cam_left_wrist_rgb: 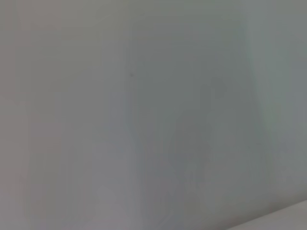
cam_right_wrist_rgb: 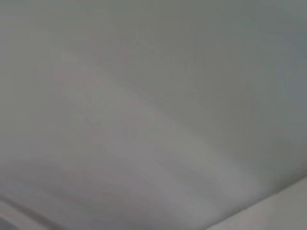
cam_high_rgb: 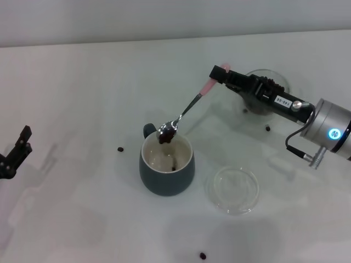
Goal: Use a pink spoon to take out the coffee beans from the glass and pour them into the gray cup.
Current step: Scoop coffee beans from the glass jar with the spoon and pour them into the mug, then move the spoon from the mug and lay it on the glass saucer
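Observation:
In the head view my right gripper (cam_high_rgb: 221, 74) is shut on the pale handle of the pink spoon (cam_high_rgb: 189, 108). The spoon slopes down to the left, its metal bowl tilted over the far rim of the gray cup (cam_high_rgb: 166, 166). Coffee beans (cam_high_rgb: 166, 138) hang at the bowl's edge, and one bean (cam_high_rgb: 174, 168) lies inside the cup's cream interior. The glass (cam_high_rgb: 267, 82) stands behind the right arm, mostly hidden by it. My left gripper (cam_high_rgb: 15, 152) rests at the far left edge of the table. Both wrist views show only blank grey surface.
A flat clear saucer (cam_high_rgb: 232, 189) lies right of the cup. Stray beans lie on the white table: one (cam_high_rgb: 120, 148) left of the cup, one (cam_high_rgb: 203, 255) near the front edge, one (cam_high_rgb: 267, 128) under the right arm.

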Action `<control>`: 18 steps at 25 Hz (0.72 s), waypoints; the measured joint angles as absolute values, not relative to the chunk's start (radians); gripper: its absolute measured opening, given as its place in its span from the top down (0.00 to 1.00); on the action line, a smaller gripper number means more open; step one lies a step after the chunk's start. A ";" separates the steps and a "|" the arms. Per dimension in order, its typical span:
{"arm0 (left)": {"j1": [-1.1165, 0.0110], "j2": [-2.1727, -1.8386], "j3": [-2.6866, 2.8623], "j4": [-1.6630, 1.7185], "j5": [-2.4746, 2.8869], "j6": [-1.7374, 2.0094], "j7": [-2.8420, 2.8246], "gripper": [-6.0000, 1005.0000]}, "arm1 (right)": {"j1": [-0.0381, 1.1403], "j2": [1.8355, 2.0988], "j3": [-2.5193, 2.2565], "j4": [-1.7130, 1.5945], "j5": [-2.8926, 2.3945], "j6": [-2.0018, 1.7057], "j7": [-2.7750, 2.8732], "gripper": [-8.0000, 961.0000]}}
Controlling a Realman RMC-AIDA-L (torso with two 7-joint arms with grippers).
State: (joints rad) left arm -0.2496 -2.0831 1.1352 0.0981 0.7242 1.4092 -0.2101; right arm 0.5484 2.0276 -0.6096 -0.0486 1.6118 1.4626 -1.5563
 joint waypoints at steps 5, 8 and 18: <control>-0.249 -2.083 1.135 0.093 0.724 1.409 -0.210 0.21 | 0.551 2.025 -0.633 -0.051 1.612 1.499 -1.685 0.82; -0.250 -2.081 1.135 0.089 0.724 1.408 -0.209 0.21 | 0.554 2.026 -0.646 -0.051 1.612 1.523 -1.747 0.82; -0.252 -2.082 1.135 0.087 0.724 1.408 -0.206 0.21 | 0.554 2.023 -0.659 -0.050 1.617 1.579 -1.798 0.82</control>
State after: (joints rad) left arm -0.2523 -2.0816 1.1351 0.0873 0.7240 1.4080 -0.2061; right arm 0.5535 2.0228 -0.6592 -0.0502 1.6170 1.5795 -1.7981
